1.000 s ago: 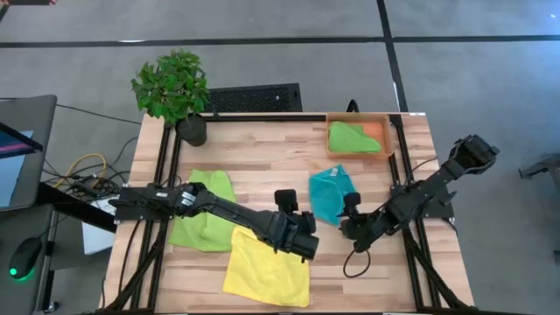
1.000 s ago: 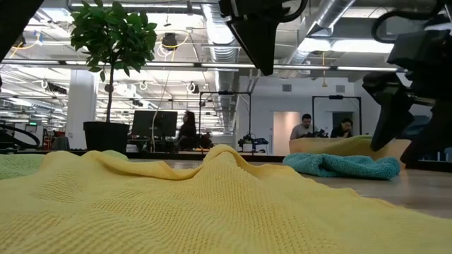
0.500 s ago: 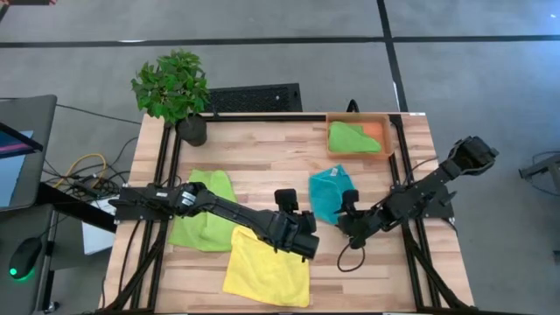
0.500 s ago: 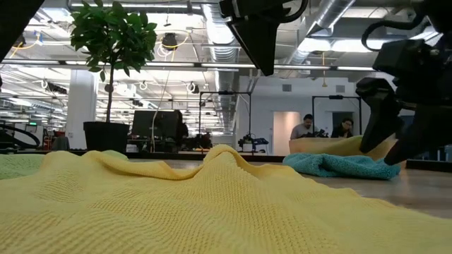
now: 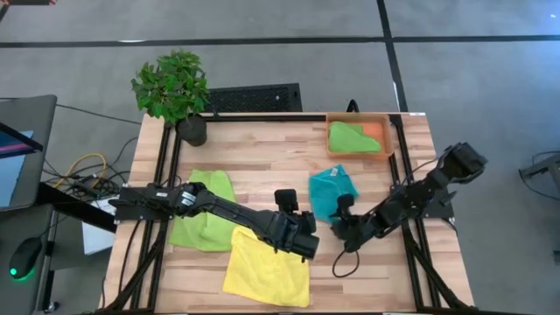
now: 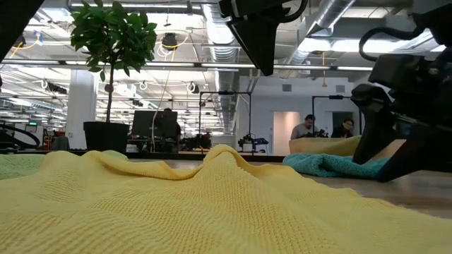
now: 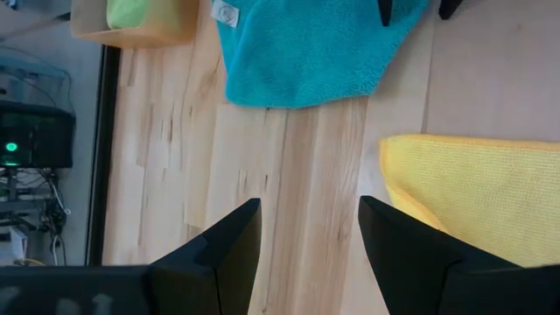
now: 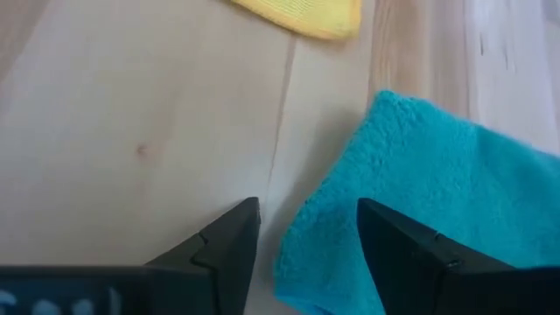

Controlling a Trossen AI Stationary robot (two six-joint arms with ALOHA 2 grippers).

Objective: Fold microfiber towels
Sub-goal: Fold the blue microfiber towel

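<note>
Since a second ago the right gripper (image 5: pixel 336 229) has slid leftward in the high view to the lower corner of the crumpled teal microfiber towel (image 5: pixel 332 193) at frame centre, jaws wide and empty, apparently lining up to pinch that corner. Left gripper (image 5: pixel 308 246) hangs unmoved, equally wide and empty, over the upper right corner of the spread yellow microfiber towel (image 5: pixel 266 271), lower centre on the pale wooden bench (image 5: pixel 262 149). A lime-green microfiber towel (image 5: pixel 206 223) lies rumpled at centre left. At upper right, the shallow orange rectangular tray (image 5: pixel 381 129) holds one folded green towel (image 5: pixel 352 138).
</note>
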